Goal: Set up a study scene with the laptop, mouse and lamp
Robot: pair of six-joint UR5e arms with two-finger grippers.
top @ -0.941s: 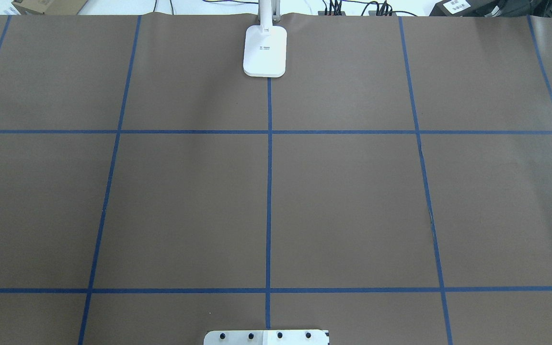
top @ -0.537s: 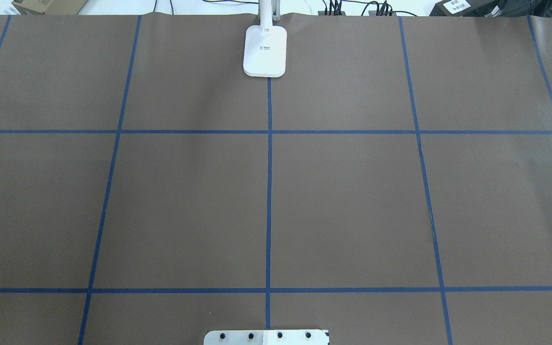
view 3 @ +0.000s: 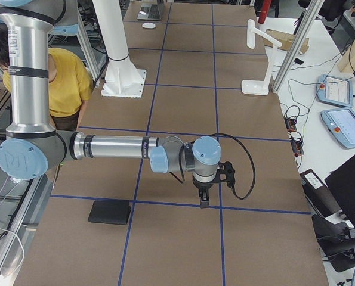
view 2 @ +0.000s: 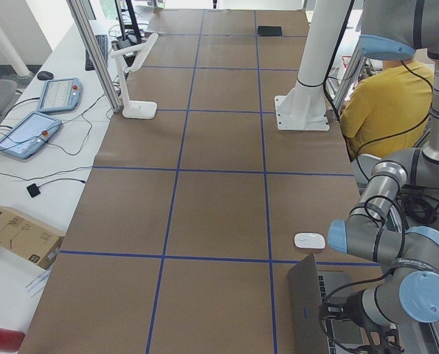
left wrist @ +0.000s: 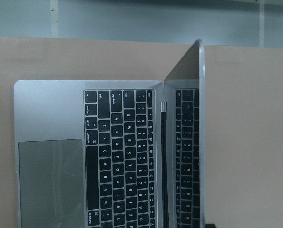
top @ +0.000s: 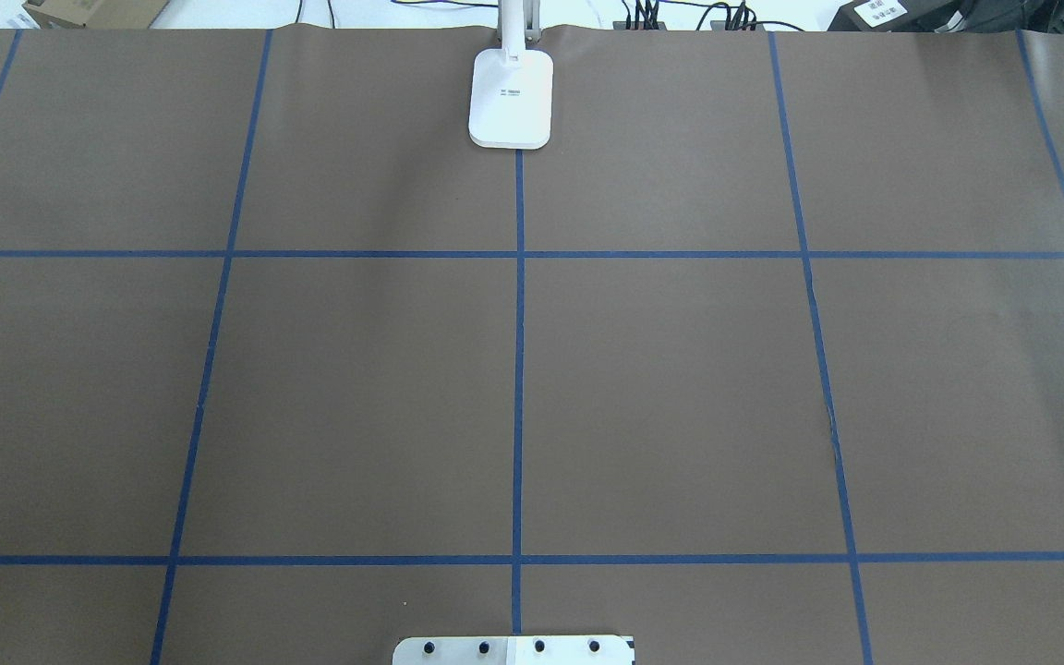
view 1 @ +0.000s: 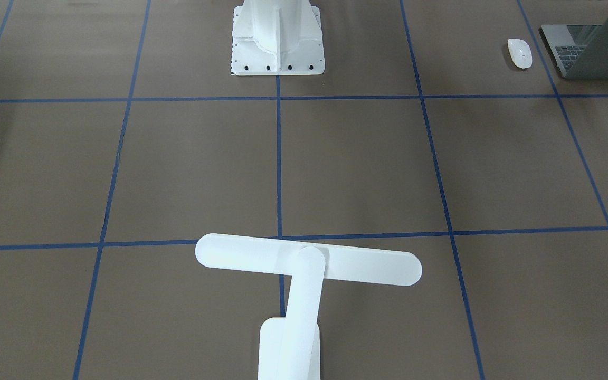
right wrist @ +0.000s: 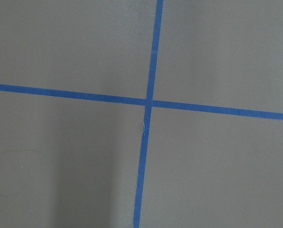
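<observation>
The laptop (view 1: 594, 45) stands open at the table's end on my left, near the robot's side; its keyboard fills the left wrist view (left wrist: 122, 156). The white mouse (view 1: 519, 53) lies just beside it, apart from it. The white lamp (view 1: 304, 261) stands at the far middle edge, its base in the overhead view (top: 511, 97). My left gripper (view 2: 337, 316) sits high behind the laptop's keyboard side; I cannot tell if it is open. My right gripper (view 3: 202, 199) points down above a tape crossing; it shows only in the side view, so I cannot tell its state.
A thin black mat (view 3: 110, 211) lies on the table's right end near the robot's side. The white bolted pedestal (view 1: 277, 37) stands at the middle of the robot's edge. A person in yellow (view 2: 385, 96) sits behind it. Blue tape lines grid the brown table (top: 680, 388).
</observation>
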